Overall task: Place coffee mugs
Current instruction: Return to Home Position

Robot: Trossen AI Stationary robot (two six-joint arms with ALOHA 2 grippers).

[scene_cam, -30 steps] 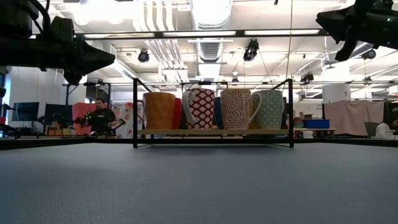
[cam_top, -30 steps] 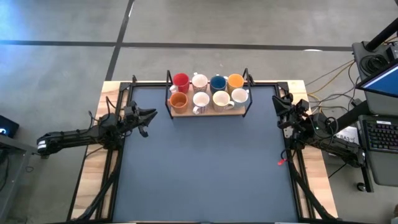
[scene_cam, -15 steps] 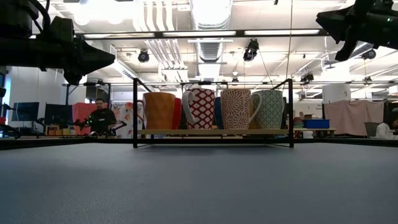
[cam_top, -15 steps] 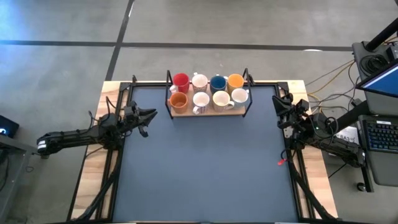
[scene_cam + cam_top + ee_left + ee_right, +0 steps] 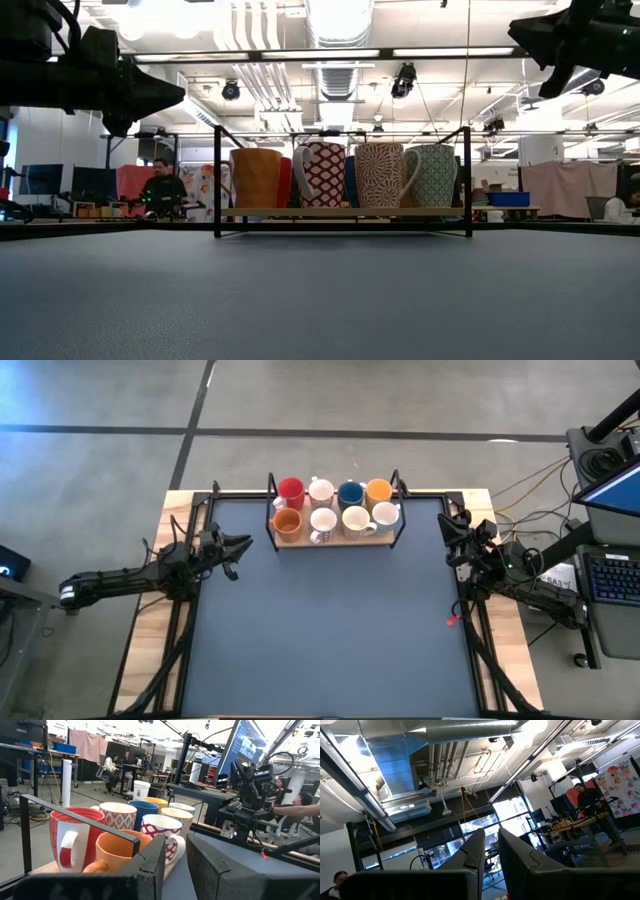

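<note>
At the table's (image 5: 320,630) far edge, the rack (image 5: 271,500) holds all eight coffee mugs (image 5: 323,521) in two rows of four. The high view shows every one of them. From the low view only the front row is plain, and the back row is almost wholly hidden. Of the red mug (image 5: 290,489) and the blue mug (image 5: 350,493) just thin slivers show between the front ones. In the left wrist view the rack's dark bar crosses the red mug, and that arm's own fingers cover the lower part of the front orange one.

The left gripper (image 5: 243,543) hangs over the table's left side, pointing toward the rack. The right gripper (image 5: 443,520) hangs over the right edge, well apart from the mugs. In the low view both are cut off by the picture's top corners. Each wrist view shows its two fingers drawn close, with a narrow slit between them and nothing held.

Mugs, rack and both arms match the earlier frames. Only the person (image 5: 160,190) far behind the table has shifted slightly.
</note>
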